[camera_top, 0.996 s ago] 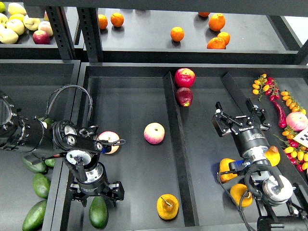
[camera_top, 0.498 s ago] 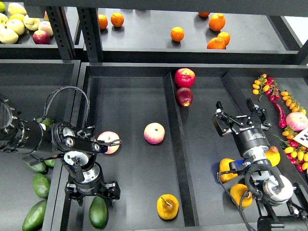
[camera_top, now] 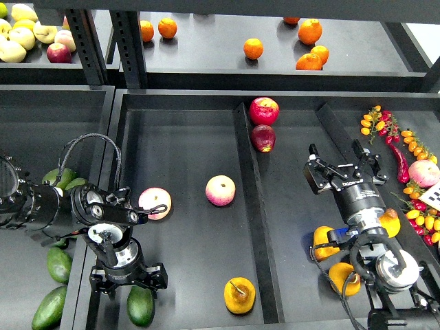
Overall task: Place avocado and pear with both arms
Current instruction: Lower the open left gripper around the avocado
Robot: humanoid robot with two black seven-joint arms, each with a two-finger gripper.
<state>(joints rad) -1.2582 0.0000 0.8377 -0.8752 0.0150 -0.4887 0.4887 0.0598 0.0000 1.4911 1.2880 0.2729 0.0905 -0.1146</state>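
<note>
Take the pear (camera_top: 239, 295) as your landmark: it sits on the dark tray floor (camera_top: 185, 158) close to the front edge, just left of the raised divider (camera_top: 251, 206). Left of it, your left gripper (camera_top: 128, 280) points down with fingers spread, the avocado (camera_top: 140, 304) directly beneath, though contact is hard to judge. An apple (camera_top: 220, 190) lies beyond the pear, open floor around it. Right of the divider, your right gripper (camera_top: 344, 174) hangs spread and empty.
</note>
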